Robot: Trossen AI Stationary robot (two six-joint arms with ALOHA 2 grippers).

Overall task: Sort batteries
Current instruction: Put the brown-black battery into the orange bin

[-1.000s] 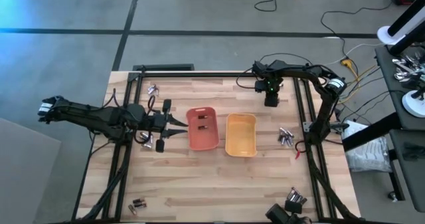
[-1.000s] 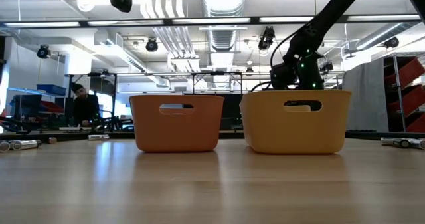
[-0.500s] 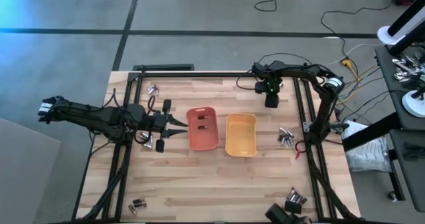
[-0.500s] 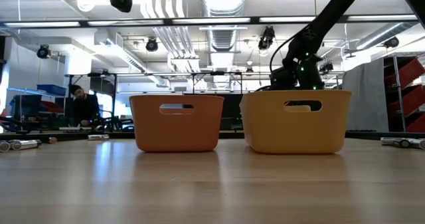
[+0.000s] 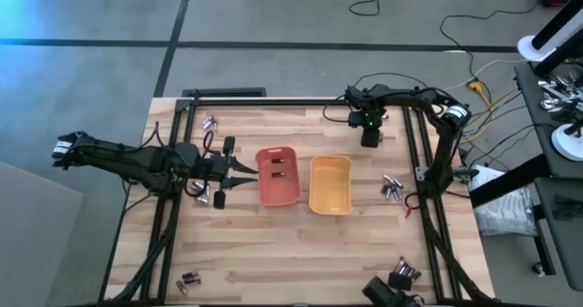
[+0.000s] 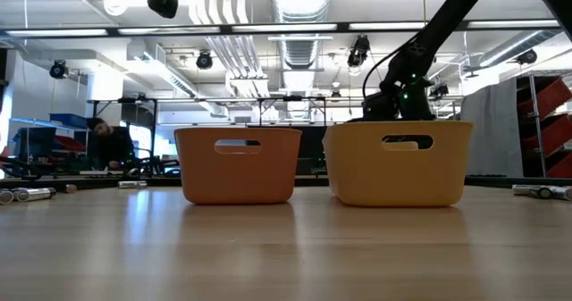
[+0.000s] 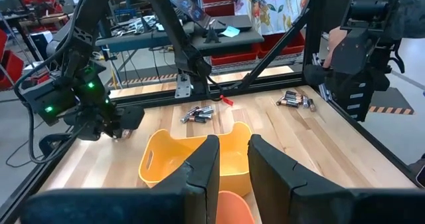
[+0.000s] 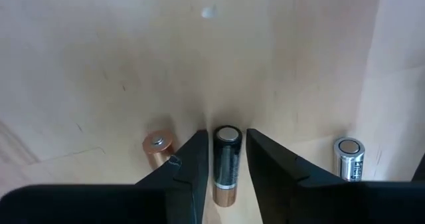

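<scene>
Black-and-copper cylindrical battery (image 8: 226,165), upright between the right gripper's (image 8: 222,159) open fingers, is still on the far table (image 5: 282,248): not yet pinched. Left gripper (image 5: 244,171), fingers spread, waits left of the orange plastic tray (image 5: 278,175).

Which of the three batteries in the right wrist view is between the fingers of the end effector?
The middle one: the dark battery with a coppery band sits between the right end effector's fingers. The coppery-topped battery and the silvery battery lie outside them.

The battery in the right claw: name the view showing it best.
The right wrist view: the dark, copper-banded battery stands between the right claw fingers. In the high, low and left wrist views the claw hides it.
</scene>
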